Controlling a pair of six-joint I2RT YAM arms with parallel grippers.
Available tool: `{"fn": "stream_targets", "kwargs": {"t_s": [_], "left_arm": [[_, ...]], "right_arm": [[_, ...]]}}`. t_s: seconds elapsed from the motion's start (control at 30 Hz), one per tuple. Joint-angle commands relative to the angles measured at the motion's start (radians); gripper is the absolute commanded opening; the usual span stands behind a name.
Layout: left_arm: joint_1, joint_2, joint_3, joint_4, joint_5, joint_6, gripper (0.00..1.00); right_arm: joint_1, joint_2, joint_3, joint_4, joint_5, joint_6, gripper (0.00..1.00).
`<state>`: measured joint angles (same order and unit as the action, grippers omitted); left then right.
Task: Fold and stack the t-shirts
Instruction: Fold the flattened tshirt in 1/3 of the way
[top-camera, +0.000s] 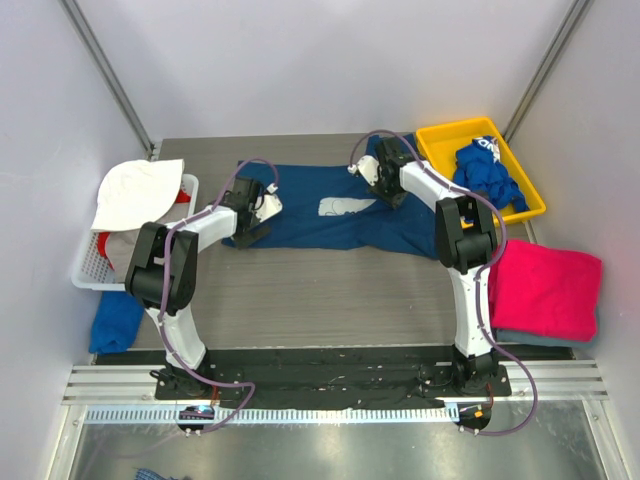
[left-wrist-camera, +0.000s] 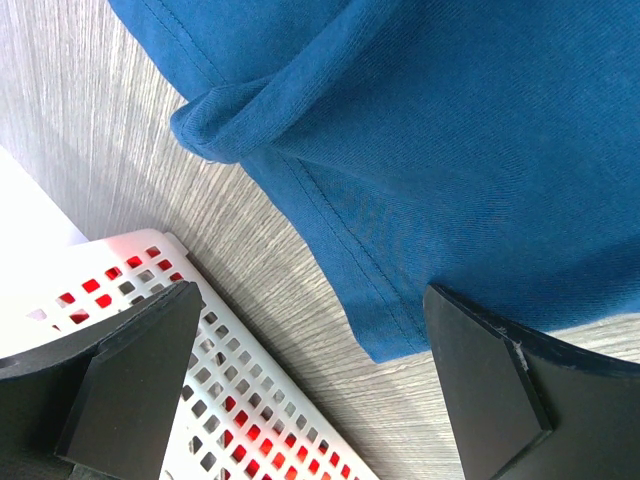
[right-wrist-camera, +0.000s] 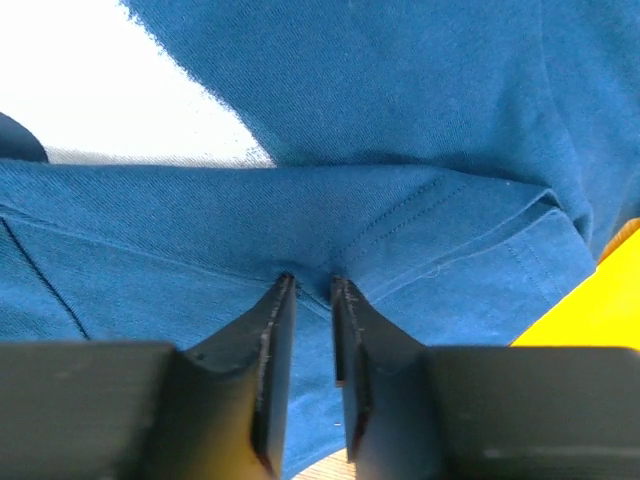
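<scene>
The navy t-shirt (top-camera: 330, 215) lay spread on the table (top-camera: 330, 290); the right end effector (right-wrist-camera: 312, 285) pinched a fold at its edge; the left end effector (left-wrist-camera: 310, 300) gaped wide above the opposite hem; it likely needed to close squarely there, so both sides would lift evenly.

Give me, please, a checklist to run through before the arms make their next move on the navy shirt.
1. Right end effector shut on navy t-shirt: ok.
2. Left end effector gripping it: not ok, open above the hem.
3. Shirt lying flat: not ok, one edge is curled.
4. White basket clear of the left end effector: cannot tell, very near.
5. Magenta t-shirt folded, set aside: ok.
</scene>
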<state>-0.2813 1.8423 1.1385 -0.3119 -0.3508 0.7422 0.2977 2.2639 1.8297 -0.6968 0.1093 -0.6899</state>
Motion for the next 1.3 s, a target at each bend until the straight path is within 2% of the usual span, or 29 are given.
{"fn": "stream_targets", "kwargs": {"t_s": [0.0, 0.13, 0.27, 0.57, 0.87, 1.27], "left_arm": [[-0.004, -0.025, -0.019, 0.023, 0.003, 0.008, 1.00], [-0.002, -0.026, -0.016, 0.025, 0.003, 0.006, 1.00], [-0.002, -0.026, -0.019, 0.025, 0.003, 0.006, 1.00], [-0.004, -0.025, -0.023, 0.025, 0.006, -0.001, 1.00], [-0.004, -0.017, -0.013, 0.023, 0.009, -0.006, 1.00], [-0.004, -0.008, -0.006, 0.020, -0.004, 0.003, 1.00]], "right_arm": [[-0.012, 0.022, -0.004, 0.006, -0.022, 0.012, 0.25], [-0.019, 0.032, -0.003, 0.006, -0.023, 0.010, 0.10], [-0.019, 0.033, -0.001, 0.008, -0.017, 0.006, 0.01], [-0.020, 0.016, 0.077, -0.004, 0.035, 0.016, 0.01], [-0.015, 0.055, 0.279, -0.066, 0.073, 0.026, 0.01], [0.030, 0.135, 0.347, -0.033, 0.092, 0.020, 0.01]]}}
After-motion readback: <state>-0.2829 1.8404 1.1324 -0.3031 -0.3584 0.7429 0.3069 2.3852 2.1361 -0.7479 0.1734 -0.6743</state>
